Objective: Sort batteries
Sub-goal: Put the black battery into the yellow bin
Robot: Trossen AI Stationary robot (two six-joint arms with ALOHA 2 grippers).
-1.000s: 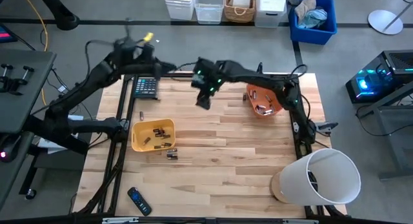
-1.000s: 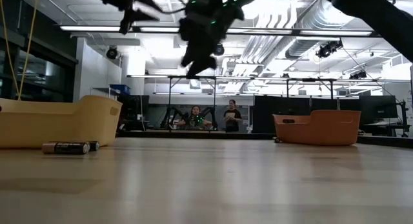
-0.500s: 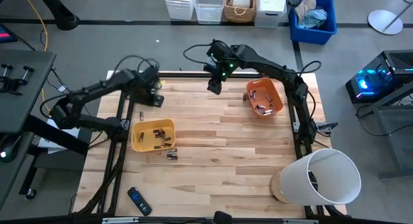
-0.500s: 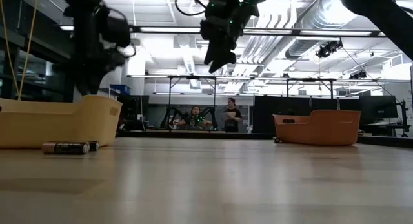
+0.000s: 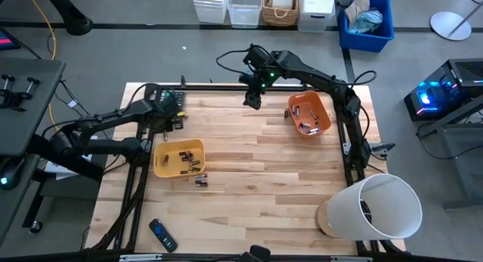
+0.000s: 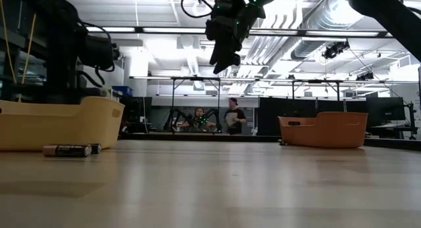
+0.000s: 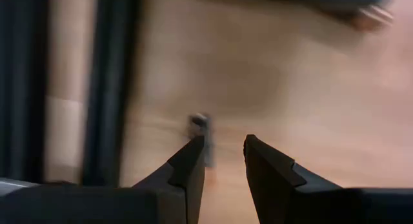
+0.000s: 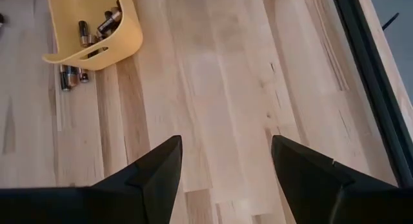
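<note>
Left gripper (image 5: 175,123) low over the table's (image 5: 264,179) far left corner, fingers (image 7: 190,164) slightly apart with nothing between them. Just ahead of the fingertips, one small battery (image 7: 199,122) lying alone on the wood beside the dark frame rail (image 7: 111,88). Right next to that gripper on its far side, a dark calculator (image 5: 170,101). A little nearer the front edge from it, a yellow bin (image 5: 179,157) holding several batteries (image 5: 185,155), with two more loose batteries (image 5: 201,180) lying just outside the bin's front corner.

Right gripper (image 5: 252,100) raised high above the far edge of the table near the middle, fingers (image 8: 158,169) spread wide and holding nothing. Seen from its wrist, bare planks below and the yellow bin well away, batteries inside and a couple beside its wall. To that gripper's right, an orange bin (image 5: 309,115) with a few batteries (image 5: 306,127) in it.

At table height, the yellow bin (image 6: 59,123) on one side with loose batteries (image 6: 67,150) in front, the orange bin (image 6: 323,129) on the other. Far from both grippers, a black remote (image 5: 162,235) at the front left edge and a white tub (image 5: 373,208) standing upright at the front right corner. People (image 6: 232,117) in the room behind.
</note>
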